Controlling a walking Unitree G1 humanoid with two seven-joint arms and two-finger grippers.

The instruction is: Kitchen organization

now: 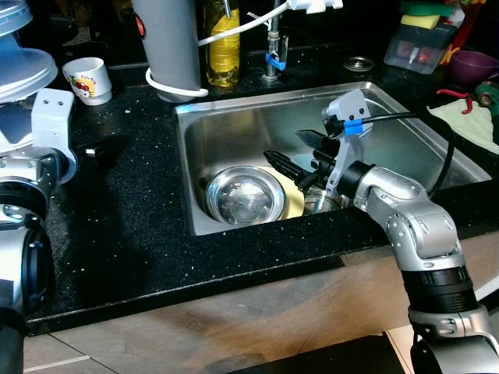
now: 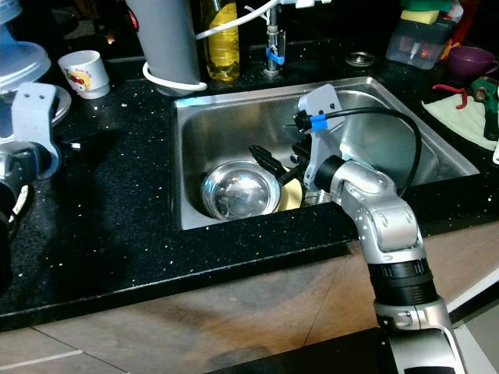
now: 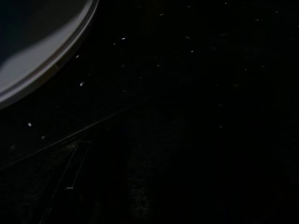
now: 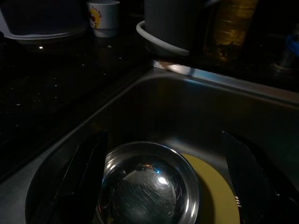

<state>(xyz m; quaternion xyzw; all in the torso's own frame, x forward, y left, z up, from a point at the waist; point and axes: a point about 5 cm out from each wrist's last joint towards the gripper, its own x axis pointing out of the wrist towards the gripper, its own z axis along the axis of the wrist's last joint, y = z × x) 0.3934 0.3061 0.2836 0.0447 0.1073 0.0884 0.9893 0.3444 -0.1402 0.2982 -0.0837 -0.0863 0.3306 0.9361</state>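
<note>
While the black speckled countertop (image 1: 132, 226) surrounds the stainless sink (image 1: 234, 125), a steel bowl (image 1: 245, 195) sits upright on a yellow plate (image 4: 212, 196) in its basin, over which the right gripper (image 1: 300, 149) hovers, fingers spread wide. Left gripper's fingers: cannot tell.

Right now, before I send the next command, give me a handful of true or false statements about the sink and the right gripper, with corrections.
1. The right gripper is above the sink. True.
2. It is shut on the steel bowl. False: its fingers stand open, one to each side of the bowl in the right wrist view, holding nothing.
3. The steel bowl lies on the counter. False: it sits in the sink, with a yellow plate beneath it.
4. A white cup stands on the black counter left of the sink. True.
5. The oil bottle lies inside the sink. False: it stands upright behind it.
</note>
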